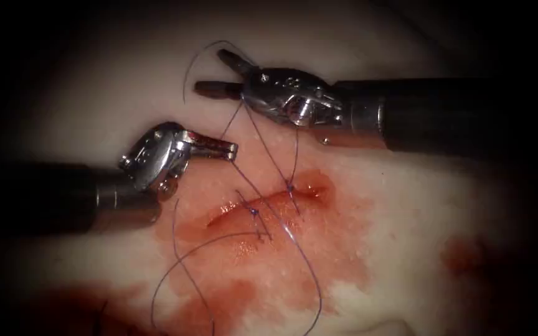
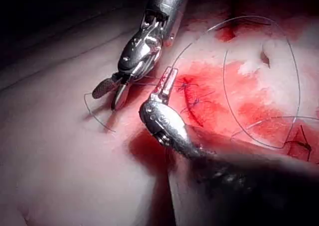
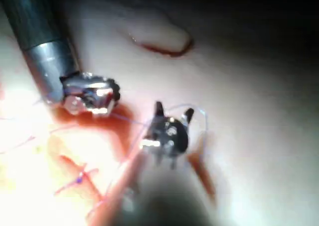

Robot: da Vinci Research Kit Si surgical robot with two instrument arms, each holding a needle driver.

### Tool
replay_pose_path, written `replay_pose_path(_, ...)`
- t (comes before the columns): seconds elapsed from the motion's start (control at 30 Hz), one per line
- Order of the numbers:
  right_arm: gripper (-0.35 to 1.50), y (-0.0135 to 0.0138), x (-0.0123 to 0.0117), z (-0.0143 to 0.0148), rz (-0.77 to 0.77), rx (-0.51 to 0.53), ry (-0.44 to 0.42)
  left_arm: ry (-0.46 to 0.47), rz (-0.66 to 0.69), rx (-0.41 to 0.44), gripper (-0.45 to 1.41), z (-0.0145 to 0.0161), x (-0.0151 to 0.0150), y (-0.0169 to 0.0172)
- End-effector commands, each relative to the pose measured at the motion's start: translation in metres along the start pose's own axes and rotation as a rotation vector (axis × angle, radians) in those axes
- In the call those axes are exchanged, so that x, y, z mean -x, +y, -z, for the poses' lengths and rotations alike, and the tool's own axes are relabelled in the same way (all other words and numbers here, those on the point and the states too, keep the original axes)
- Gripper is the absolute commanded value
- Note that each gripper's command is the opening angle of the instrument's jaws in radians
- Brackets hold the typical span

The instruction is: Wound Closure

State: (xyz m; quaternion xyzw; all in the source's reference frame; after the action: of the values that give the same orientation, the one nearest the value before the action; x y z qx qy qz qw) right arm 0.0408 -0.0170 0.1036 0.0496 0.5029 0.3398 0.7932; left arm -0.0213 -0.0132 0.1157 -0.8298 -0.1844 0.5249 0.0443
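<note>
Overhead, in the endoscope view, the left arm's silver gripper [image 1: 230, 149] lay just left of the cut, its jaws pressed together on the thin purple thread [image 1: 253, 186], which ran in a slack curve from them down across the wound. The right arm's silver gripper [image 1: 219, 76] hovered above the cut with its two dark jaws spread apart and holding nothing; a fine arc of thread curved around them. The short red cut [image 1: 263, 205] in the pale pork-belly tissue [image 1: 406, 205] carried two dark stitch knots, and glossy red fluid [image 1: 244, 292] pooled around and below it. Loose thread looped across the tissue beneath the cut. I could not make out the curved needle.

From the left wrist view, the left gripper [image 2: 169, 79] was clamped on the thread beside the stitched cut [image 2: 197, 104], while the right gripper [image 2: 112, 91] stood spread just beside it, a thread end curling under it.

From the right wrist view, the right gripper [image 3: 173, 111] showed two separated tips with thread arcing between them; the left gripper [image 3: 92, 94] sat near, at the fluid's edge.
</note>
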Motion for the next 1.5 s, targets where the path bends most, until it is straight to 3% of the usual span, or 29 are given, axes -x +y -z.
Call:
replay_pose_path(0.03,0.56,-0.001,0.0,-0.0018,-0.019,-0.018,0.0,-0.002,0.001,0.001,-0.45,-0.0003,0.0007,-0.0001)
replay_pose_path(0.33,0.44,-0.0015,0.0005,-0.0032,-0.121,-0.052,-0.018,-0.012,0.005,0.004,-0.45,-0.0003,0.0008,0.0001)
replay_pose_path(0.5,0.41,-0.0012,0.002,-0.0029,-0.214,-0.059,-0.039,-0.012,0.011,0.003,-0.45,-0.0004,0.0008,0.0002)
replay_pose_path(0.87,0.41,0.0005,0.0037,0.0005,-0.406,0.104,0.02,-0.015,0.011,0.003,-0.45,-0.0005,0.0008,0.0002)
replay_pose_path(1.17,0.76,0.0022,0.0058,-0.0018,-0.539,0.09,0.052,-0.015,0.011,0.002,-0.45,-0.0006,0.0007,0.0002)
replay_pose_path(1.5,0.86,0.0015,0.0049,-0.0049,-0.562,0.022,0.088,-0.015,0.018,0.002,-0.45,-0.0005,0.0006,0.0003)
